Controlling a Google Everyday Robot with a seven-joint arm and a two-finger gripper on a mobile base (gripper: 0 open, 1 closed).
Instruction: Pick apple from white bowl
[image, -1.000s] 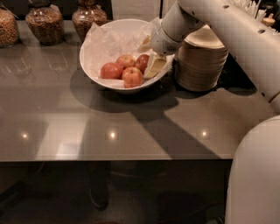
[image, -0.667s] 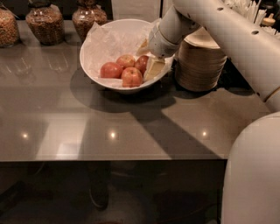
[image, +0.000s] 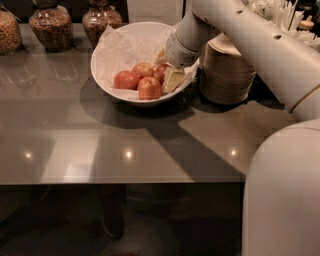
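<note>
The gripper (image: 172, 79) is down inside the white bowl (image: 131, 99), on the bowl's right side. I cannot tell if it is gripping or let go. The apple (image: 160, 71) sits right beside it, dark red and partly hidden behind it. It is round, so it has no long side, and I cannot see which way its stem points. Three other apples (image: 126, 80) lie close by on the crinkly paper (image: 120, 47) in the bowl.

The bowl stands near the back edge of the tabletop (image: 100, 140), about in the middle. The top is dark grey and shiny, with little spots of light on it. A stack of cream bowls (image: 225, 75) is just to the right of the white bowl. Glass jars (image: 50, 27) stand at the back left corner. The floor past the front edge is dark.

Since a moment ago, the gripper has gone a little lower and closer to the apples. The apples have not moved.
</note>
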